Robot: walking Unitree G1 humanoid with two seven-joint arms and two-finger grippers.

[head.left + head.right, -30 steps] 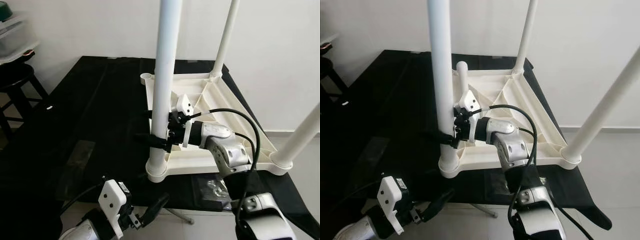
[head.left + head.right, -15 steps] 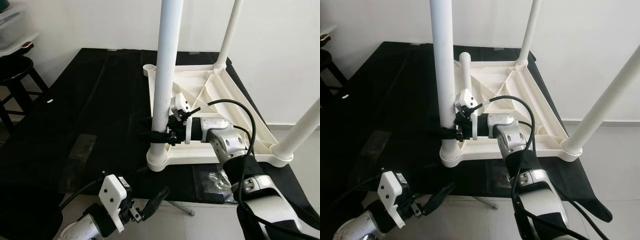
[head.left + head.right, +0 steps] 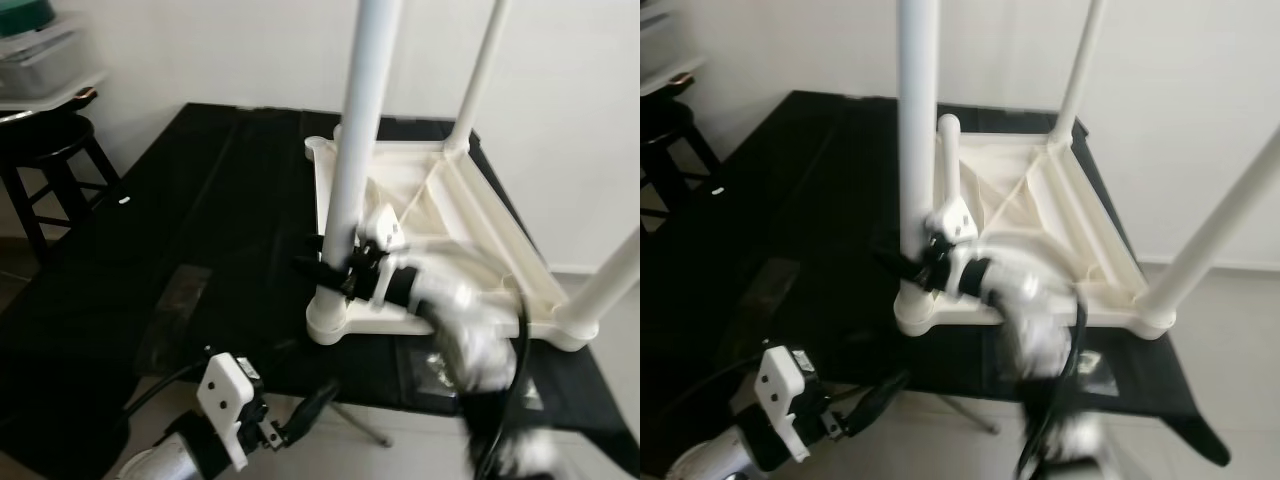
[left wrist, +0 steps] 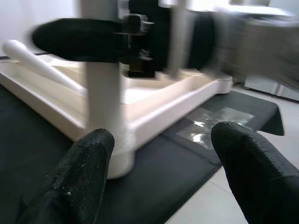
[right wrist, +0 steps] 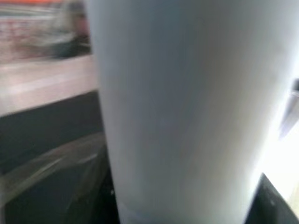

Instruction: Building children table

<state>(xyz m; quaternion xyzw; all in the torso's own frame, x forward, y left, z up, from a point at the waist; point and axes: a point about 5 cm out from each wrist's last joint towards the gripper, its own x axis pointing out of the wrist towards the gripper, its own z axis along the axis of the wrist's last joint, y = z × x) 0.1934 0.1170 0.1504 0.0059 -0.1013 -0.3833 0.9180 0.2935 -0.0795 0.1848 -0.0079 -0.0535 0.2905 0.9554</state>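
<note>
Right arm blurs at the near leg

Blurred now where it was sharp before, the right gripper [image 3: 335, 272] has its jaws clamped round the near leg [image 3: 352, 170] of the upturned children table [image 3: 470, 215] on the black table [image 3: 200, 240].

Left wrist view: left gripper [image 4: 159, 177], jaws wide, hovers near that leg's socket.

Right wrist view: the leg sits close.

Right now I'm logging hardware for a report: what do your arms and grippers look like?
Both arms are silver metal. The right gripper has black fingers, a white block at the wrist and a looping black cable. The left gripper has long, textured black fingers, a white block and black cable too.
</note>
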